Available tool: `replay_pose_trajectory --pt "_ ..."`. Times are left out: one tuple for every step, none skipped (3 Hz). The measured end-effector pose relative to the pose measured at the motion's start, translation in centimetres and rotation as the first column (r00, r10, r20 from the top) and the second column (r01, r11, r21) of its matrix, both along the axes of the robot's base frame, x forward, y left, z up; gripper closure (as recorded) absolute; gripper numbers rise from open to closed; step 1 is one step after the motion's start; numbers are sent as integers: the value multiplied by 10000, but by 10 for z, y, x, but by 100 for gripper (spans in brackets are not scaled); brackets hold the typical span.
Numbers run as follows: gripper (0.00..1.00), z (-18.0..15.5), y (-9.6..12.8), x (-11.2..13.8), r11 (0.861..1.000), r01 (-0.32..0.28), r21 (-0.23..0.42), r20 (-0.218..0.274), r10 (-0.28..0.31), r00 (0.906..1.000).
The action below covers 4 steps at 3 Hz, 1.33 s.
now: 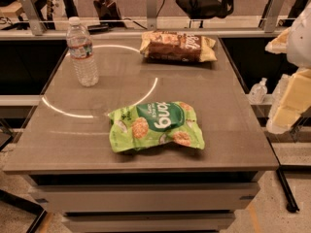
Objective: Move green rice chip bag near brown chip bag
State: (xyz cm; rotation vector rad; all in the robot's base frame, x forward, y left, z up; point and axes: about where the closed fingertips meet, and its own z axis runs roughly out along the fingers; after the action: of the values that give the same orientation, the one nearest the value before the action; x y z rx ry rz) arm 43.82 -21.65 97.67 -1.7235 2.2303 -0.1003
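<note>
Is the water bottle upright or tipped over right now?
Upright: the water bottle stands on its base, cap on top, at the table's far left. The tool is beyond the table's right edge.

the robot arm (302, 35) has a smooth, rounded white shell. below it, at the right edge of the view, the gripper (290, 103) is pale cream, blocky and flat-faced.

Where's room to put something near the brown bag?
Bare tabletop lies between the water bottle and brown chip bag, and just in front of that bag. The green rice chip bag fills the front middle. The gripper is off the right edge.
</note>
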Motion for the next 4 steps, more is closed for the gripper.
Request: replay_pose_trajectory --pt "0 0 0 0 10000 0 0 2 0 10000" --pt "0 1 2 0 9997 80 221 55 -81 10000" --pt "0 1 6 -1 9944 102 1053 -28 -100 9999" --pt "0 3 20 -8 9757 36 2190 -216 11 9998"
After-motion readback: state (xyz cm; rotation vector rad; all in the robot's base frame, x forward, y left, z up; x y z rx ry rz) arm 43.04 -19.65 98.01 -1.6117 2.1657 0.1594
